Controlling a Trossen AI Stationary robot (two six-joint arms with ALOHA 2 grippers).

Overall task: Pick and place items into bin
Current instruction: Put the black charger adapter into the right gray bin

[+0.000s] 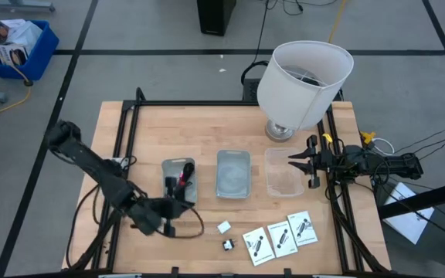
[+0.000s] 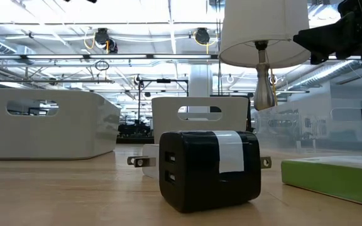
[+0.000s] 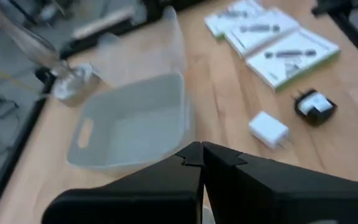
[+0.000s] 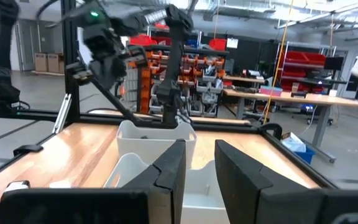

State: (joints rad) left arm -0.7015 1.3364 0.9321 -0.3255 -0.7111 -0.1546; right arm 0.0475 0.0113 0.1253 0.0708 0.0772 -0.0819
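My left gripper [image 1: 182,207] hovers by the near end of the left grey bin [image 1: 168,166], its fingers shut tip to tip [image 3: 199,157]. A black-and-red cable [image 1: 181,177] lies in that bin, and a thin dark cable loop [image 1: 194,228] of my left arm hangs in the air near the gripper. The tiny white block [image 1: 224,227] [image 3: 268,129] and the tiny black block [image 1: 228,245] [image 2: 209,169] rest on the wood. Three white cards [image 1: 282,236] [image 3: 272,38] lie side by side to their right. My right gripper [image 1: 294,164] [image 4: 199,163] is open above the clear bin [image 1: 283,184]. My left gripper is shut, and its wrist view shows nothing between the fingertips. The high view does not show whether the thin cable loop [image 1: 194,228] touches it, so I cannot tell.
An empty grey bin [image 1: 233,185] [image 3: 129,124] stands between the left bin and the clear bin. The big white lampshade [image 1: 304,77] on its metal base [image 1: 280,131] stands at the far right of the table. Black frame rails run along the table's sides.
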